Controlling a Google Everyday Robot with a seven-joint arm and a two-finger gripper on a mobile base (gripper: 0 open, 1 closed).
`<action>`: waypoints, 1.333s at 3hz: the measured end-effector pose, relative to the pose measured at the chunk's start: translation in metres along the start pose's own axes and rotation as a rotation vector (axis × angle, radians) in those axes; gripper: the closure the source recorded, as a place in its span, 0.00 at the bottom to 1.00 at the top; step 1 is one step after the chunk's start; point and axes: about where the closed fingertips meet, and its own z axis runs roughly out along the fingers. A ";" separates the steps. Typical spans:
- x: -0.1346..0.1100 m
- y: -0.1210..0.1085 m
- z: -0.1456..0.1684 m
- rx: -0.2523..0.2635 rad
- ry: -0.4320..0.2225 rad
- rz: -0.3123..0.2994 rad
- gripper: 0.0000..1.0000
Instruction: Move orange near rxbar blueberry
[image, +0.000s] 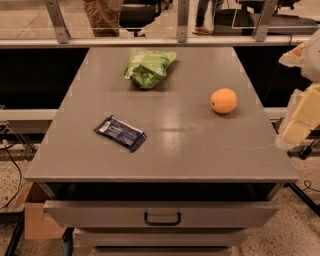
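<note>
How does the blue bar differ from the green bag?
The rxbar blueberry is dark blue, flat and smaller; the green bag is light green, crumpled and larger. The bar lies front left, the bag near the far edge. Both rest on the table; the gripper sits off its right edge.
</note>
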 end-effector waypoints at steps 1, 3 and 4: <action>0.028 -0.031 0.006 0.068 -0.182 0.115 0.00; 0.062 -0.080 0.022 0.141 -0.453 0.264 0.00; 0.061 -0.080 0.023 0.140 -0.455 0.266 0.00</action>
